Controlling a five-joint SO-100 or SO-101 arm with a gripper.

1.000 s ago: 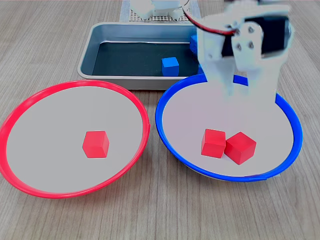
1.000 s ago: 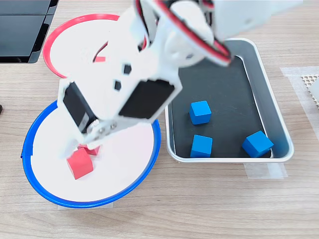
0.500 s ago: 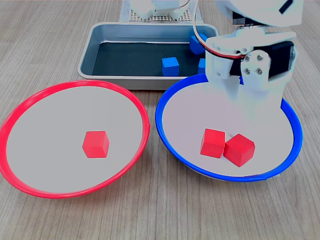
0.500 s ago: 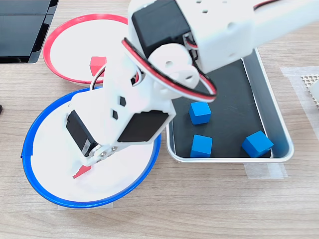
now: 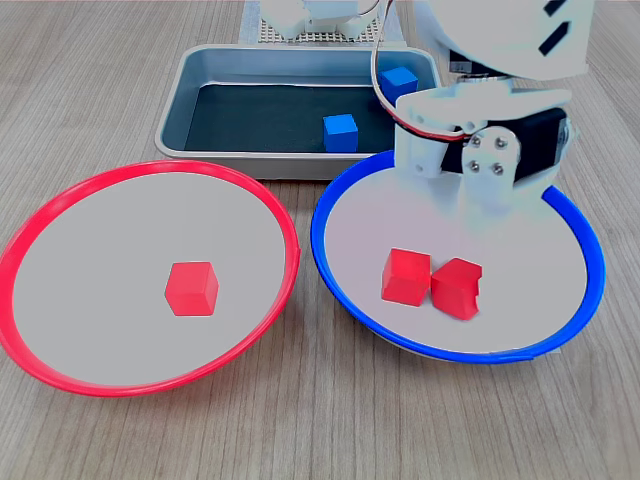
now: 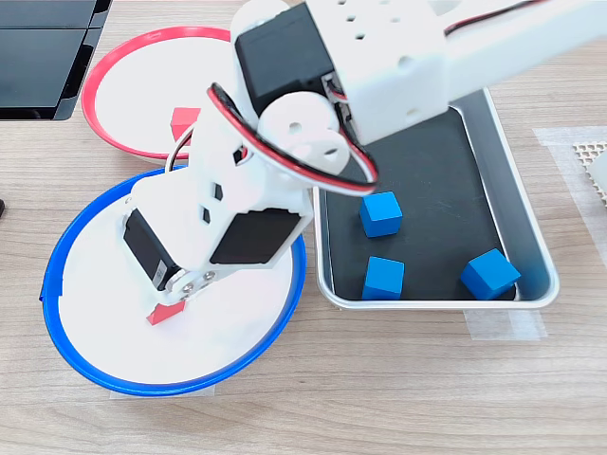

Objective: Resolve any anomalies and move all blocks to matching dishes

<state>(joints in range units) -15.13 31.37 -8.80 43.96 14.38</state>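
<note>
Two red blocks (image 5: 406, 276) (image 5: 458, 287) lie side by side in the blue-rimmed dish (image 5: 330, 260). My gripper (image 5: 478, 248) hangs low over the right one, and its pale fingers blur into the dish floor, so their spacing is unclear. In the second exterior view the arm hides part of the blue-rimmed dish (image 6: 66, 332), and only a sliver of a red block (image 6: 161, 315) shows under the gripper (image 6: 176, 298). A third red block (image 5: 191, 288) (image 6: 183, 121) rests in the red-rimmed dish (image 5: 60, 200) (image 6: 104, 71). Three blue blocks (image 6: 380, 213) (image 6: 383, 278) (image 6: 490, 274) lie in the tray.
The grey metal tray (image 5: 200, 75) (image 6: 517, 180) stands behind the dishes in the first exterior view, with two blue blocks (image 5: 340, 131) (image 5: 401, 80) showing there. A black device (image 6: 43, 57) sits at the second exterior view's upper left.
The gripper has come down into the blue-rimmed dish. Both red blocks there have slid to the first exterior view's left, and the right one is now partly covered.
</note>
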